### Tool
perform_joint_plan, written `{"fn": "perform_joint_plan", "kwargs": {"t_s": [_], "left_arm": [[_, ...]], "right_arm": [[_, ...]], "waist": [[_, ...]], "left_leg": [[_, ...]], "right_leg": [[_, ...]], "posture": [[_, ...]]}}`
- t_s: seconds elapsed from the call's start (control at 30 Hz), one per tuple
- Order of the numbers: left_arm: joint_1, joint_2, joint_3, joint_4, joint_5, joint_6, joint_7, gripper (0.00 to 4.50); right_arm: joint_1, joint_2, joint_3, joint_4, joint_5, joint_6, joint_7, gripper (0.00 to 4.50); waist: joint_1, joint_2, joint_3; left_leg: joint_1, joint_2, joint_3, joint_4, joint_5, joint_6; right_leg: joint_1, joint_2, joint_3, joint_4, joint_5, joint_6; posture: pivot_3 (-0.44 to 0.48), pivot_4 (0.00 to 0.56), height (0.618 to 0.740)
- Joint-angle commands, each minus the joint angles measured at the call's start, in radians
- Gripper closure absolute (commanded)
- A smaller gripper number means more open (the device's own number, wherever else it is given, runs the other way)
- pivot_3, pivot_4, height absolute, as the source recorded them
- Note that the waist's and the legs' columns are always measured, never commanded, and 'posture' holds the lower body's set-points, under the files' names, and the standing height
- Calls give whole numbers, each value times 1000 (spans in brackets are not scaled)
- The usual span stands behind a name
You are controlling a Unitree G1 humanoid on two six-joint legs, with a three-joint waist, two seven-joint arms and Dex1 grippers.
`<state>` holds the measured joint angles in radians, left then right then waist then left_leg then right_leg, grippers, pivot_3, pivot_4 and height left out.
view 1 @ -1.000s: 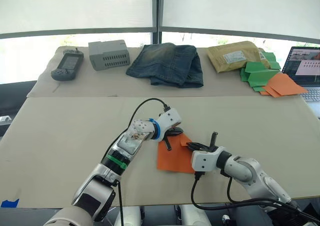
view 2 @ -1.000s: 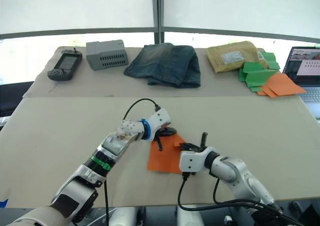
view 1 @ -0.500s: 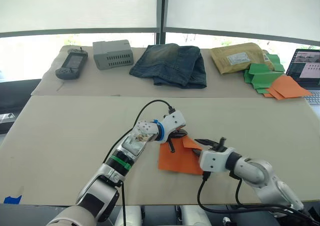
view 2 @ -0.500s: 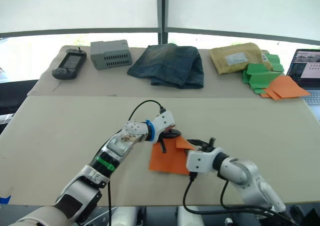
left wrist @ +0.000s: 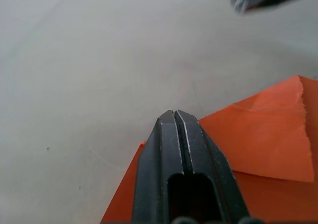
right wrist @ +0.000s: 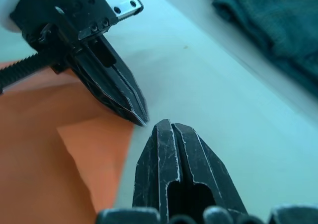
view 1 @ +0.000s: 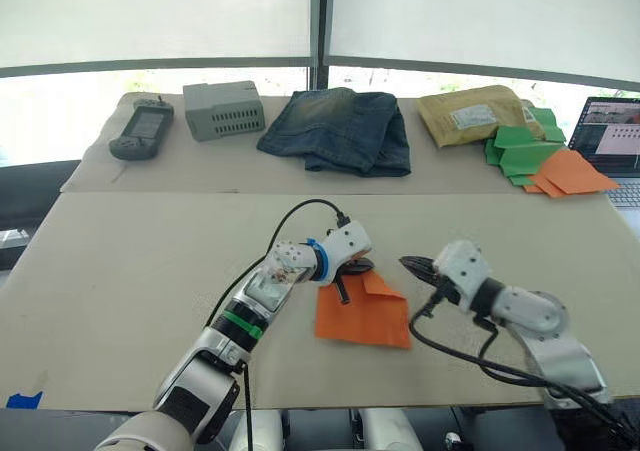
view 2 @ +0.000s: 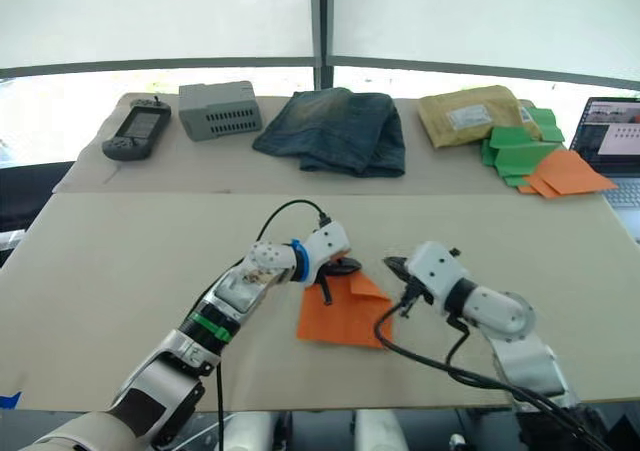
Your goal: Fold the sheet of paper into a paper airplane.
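The sheet of paper lies flat on the near table, bright orange, with its far right corner folded over into a small triangular flap. My left gripper is shut with nothing in it, and its tip rests at the sheet's far edge beside that flap. My right gripper is also shut and empty. It hovers just right of the sheet's far corner, off the paper, pointing toward the left gripper with a short gap between the two tips.
On the far table are a handheld console, a grey box, folded jeans, a padded envelope, green folded papers, paler orange papers and a laptop. Blue tape marks the near left edge.
My right gripper has come off the orange sheet, rising and pulling back to the right. The folded corner flap stays down. My left gripper holds its place.
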<state>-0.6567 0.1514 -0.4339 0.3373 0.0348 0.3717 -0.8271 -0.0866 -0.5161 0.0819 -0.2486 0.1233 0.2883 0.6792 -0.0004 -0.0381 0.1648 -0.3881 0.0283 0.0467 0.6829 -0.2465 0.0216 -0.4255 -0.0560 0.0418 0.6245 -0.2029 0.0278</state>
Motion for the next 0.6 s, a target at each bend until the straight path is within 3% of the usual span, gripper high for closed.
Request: {"fn": "perform_joint_plan", "kwargs": {"t_s": [0.03, 0.3, 0.6], "left_arm": [[20, 13, -17, 21, 19, 20, -9, 4500], [34, 41, 0, 9, 16, 19, -16, 4500], [10, 34, 7, 53, 22, -3, -17, 4500]], "right_arm": [[-18, 23, 10, 35, 14, 54, -15, 4443], [21, 31, 38, 84, 9, 100, -26, 4443], [221, -51, -1, -27, 39, 77, 18, 4443]], "waist": [[0, 0, 0], [-9, 0, -1], [-7, -3, -12]], "left_leg": [[-1, 0, 0, 0, 0, 0], [0, 0, -1, 0, -1, 1], [1, 0, -1, -1, -1, 1]], "right_leg": [[0, 0, 0, 0, 0, 0], [1, 0, 0, -1, 0, 2], [2, -1, 0, -1, -1, 1]], "posture": [[0, 150, 722], [0, 150, 722], [0, 150, 722]]}}
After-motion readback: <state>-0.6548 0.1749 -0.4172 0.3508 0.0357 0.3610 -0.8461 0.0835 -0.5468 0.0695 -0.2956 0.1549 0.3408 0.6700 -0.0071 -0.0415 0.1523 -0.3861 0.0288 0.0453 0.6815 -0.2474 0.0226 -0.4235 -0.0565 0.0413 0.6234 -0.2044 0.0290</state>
